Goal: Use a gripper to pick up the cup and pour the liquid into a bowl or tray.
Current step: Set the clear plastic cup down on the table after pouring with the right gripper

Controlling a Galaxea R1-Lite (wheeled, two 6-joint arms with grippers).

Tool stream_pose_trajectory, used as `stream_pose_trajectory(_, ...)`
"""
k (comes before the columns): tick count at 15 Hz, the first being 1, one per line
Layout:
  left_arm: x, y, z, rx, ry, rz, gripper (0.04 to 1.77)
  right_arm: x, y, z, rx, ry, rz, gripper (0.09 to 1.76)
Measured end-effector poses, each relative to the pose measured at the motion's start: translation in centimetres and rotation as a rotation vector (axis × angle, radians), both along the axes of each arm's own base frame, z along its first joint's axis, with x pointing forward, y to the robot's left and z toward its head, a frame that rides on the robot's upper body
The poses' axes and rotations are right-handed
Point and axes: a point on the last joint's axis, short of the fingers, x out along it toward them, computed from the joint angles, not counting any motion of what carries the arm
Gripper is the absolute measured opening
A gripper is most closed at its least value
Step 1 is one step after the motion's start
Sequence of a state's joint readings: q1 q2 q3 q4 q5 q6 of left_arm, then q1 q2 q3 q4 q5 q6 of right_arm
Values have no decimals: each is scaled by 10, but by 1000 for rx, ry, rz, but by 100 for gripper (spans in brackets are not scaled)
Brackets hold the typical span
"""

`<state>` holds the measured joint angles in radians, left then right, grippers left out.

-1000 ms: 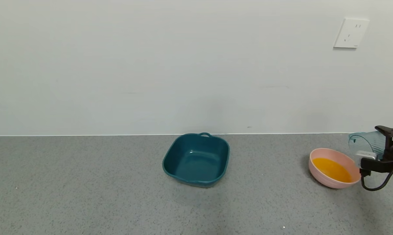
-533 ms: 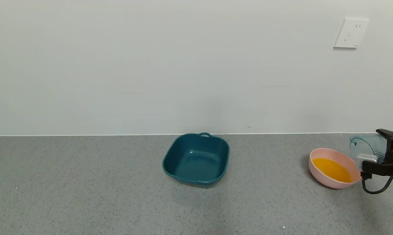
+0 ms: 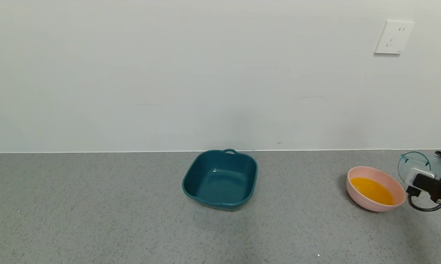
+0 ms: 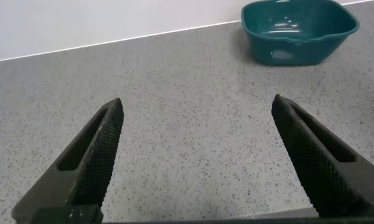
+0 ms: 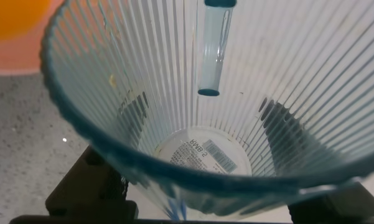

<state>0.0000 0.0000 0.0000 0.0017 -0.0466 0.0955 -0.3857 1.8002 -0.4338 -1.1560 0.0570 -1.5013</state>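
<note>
The cup is held up, tilted on its side, at the far right, its mouth facing left, just right of the pink bowl. My right gripper is shut on it. In the right wrist view the cup looks empty down to a label on its base, and the dark fingers show through its ribbed wall. The orange liquid sits in the bowl; a piece of the bowl and its liquid shows beside the cup's rim. My left gripper hangs open over bare counter.
A square dark teal tray with a small handle stands empty mid-counter by the wall, and the left wrist view shows the same tray far off. A white wall socket is at upper right. The counter is grey speckled stone.
My right gripper has carried the cup to the right and slightly down, away from over the bowl. The bowl, liquid and tray have not moved.
</note>
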Motion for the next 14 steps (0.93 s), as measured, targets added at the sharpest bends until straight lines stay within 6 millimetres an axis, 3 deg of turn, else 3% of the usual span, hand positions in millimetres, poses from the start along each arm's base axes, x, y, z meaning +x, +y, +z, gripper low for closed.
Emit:
stream_pose_trajectory(5,0,0,0,0,0,0,172,-1,6,9,284,-135,-113,136)
stream_pose_trajectory(14,0,0,0,0,0,0,172,17,49,23,833,-391,-196,136)
